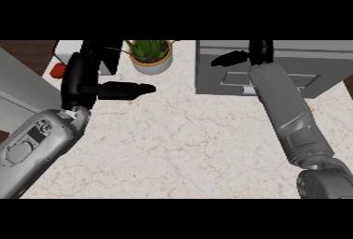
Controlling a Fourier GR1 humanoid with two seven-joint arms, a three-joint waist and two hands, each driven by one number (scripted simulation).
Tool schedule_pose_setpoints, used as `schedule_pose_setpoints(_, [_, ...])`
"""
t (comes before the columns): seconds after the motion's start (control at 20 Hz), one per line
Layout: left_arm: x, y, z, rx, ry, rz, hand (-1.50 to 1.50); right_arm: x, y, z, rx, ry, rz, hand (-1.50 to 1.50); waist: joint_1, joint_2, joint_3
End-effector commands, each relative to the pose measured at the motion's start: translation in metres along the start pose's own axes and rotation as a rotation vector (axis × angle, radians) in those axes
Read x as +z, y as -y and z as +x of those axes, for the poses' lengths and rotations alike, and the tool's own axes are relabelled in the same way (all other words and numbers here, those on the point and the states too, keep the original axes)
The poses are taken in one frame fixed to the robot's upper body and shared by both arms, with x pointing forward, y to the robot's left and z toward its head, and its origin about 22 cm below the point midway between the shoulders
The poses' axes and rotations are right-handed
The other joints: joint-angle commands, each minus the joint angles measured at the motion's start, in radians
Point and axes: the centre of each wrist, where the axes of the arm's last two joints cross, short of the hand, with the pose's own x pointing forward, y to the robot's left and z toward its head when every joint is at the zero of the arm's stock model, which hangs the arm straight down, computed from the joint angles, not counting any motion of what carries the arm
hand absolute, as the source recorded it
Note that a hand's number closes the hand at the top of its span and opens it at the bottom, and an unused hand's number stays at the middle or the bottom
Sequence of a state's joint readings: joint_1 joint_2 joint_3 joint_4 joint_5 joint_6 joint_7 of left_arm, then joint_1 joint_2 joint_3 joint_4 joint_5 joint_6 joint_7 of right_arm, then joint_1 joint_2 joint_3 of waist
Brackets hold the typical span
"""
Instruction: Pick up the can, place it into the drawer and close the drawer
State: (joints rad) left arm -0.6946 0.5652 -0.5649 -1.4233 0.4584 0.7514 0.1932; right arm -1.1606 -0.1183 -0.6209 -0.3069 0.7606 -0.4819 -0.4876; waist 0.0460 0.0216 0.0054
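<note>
From my station, the nearest things are my two grey forearms coming up over the pale marbled counter (179,140). My left hand (86,81) sits near the counter's far left edge, fingers straight up and thumb stuck out sideways, holding nothing. Farther on, my right hand (251,53) reaches over the grey drawer unit (310,70) at the far right corner; whether its fingers are curled I cannot tell. A potted plant (151,56) stands at the far edge. I can't spot the can.
</note>
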Motion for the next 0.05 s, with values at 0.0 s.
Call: schedule_pose_setpoints(0.0, [-0.0101, -0.0238, 0.0271, 0.012, 0.000, 0.005, -1.50, -0.0067, -0.0099, 0.0192, -0.120, -0.015, -0.055, -1.50, 0.010, -0.007, -0.004])
